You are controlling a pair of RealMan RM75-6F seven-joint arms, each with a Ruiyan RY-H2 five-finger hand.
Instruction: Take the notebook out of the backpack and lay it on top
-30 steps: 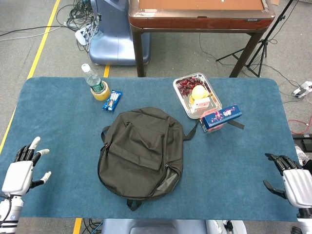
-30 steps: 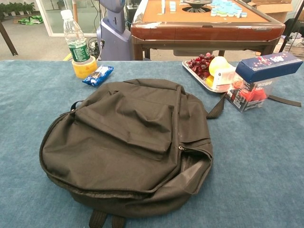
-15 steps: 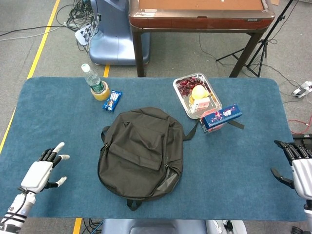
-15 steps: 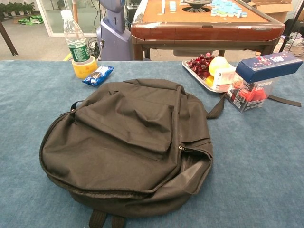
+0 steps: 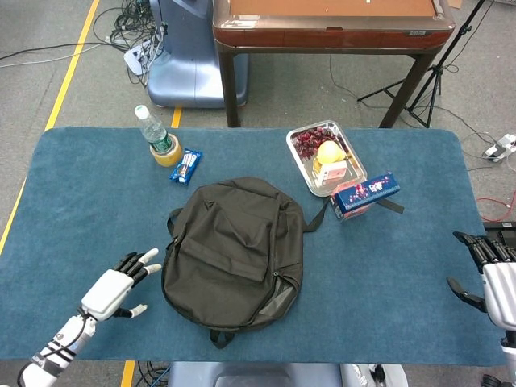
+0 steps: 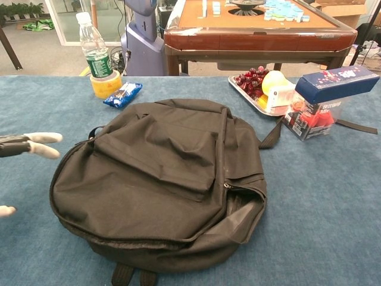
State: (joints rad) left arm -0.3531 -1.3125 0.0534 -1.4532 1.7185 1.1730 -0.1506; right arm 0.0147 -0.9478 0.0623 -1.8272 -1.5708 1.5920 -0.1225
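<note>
Task not started: backpack lies mid-frame, notebook unseen. Left hand and right hand are empty, fingers apart.

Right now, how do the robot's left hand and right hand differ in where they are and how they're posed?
The left hand is close beside the backpack, fingers reaching toward its left edge; the right hand sits far from it at the table's right edge. The left hand's fingertips show in the chest view; the right hand appears only in the head view. Both are open, fingers apart, holding nothing.
</note>
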